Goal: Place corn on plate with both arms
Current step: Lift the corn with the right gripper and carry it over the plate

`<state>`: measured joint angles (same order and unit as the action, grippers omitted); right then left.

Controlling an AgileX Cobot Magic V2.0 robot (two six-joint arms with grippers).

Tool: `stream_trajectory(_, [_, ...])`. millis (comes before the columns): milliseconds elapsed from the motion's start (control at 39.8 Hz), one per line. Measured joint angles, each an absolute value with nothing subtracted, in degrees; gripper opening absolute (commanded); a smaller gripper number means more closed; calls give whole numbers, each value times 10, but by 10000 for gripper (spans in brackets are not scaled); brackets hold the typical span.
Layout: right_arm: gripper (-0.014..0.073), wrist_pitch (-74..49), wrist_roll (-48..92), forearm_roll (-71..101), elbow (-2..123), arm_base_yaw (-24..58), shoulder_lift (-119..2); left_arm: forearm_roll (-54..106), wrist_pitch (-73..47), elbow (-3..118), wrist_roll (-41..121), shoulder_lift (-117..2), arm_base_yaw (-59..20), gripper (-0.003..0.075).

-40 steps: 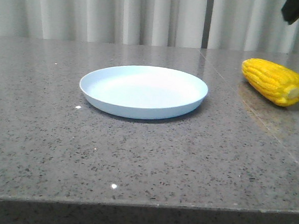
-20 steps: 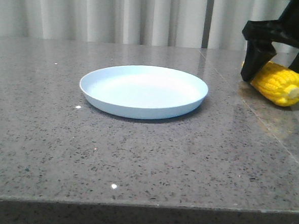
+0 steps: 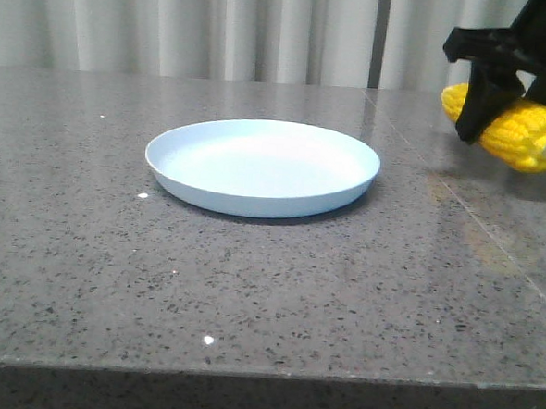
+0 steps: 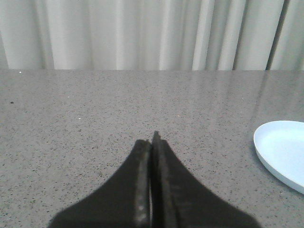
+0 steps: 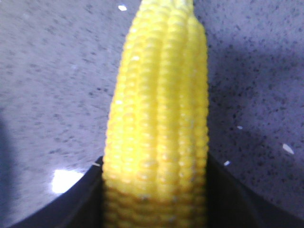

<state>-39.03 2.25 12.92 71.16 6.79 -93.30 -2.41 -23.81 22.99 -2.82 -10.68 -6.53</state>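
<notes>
Front view: corn (image 3: 516,134) now raised clear of table (image 3: 278,279), clamped in right end effector (image 3: 502,98); half second ago it lay on table, so grasp is judged done, carry next. Plate (image 3: 262,166) well apart, toward robot's left of end effector.

Left wrist view: left end effector (image 4: 151,142) pressed together, empty, high over table; plate edge seen alongside.

Right wrist view: kernel rows shown gripped between fingers (image 5: 76,204), hidden frontally.

I see the yellow corn (image 3: 523,134) raised at the right edge of the frame, stub end nearest me; the pale blue plate (image 3: 262,167) sits empty, centre frame.
</notes>
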Motion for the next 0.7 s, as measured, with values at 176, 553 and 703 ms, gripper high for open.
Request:
stream_trajectory(176, [93,-415,11,131,723,103,-874,-24,-238,230,-28,-107,-65,-20])
stream_trajectory(553, [101,-462,-265,-20,805,331,-902,-24,-237,230,-28,-107,-65,-20])
stream_trajectory(703, [101,-459,-369,-69,810,382,-943,-24,-237,230,-28,-107,-65,-20])
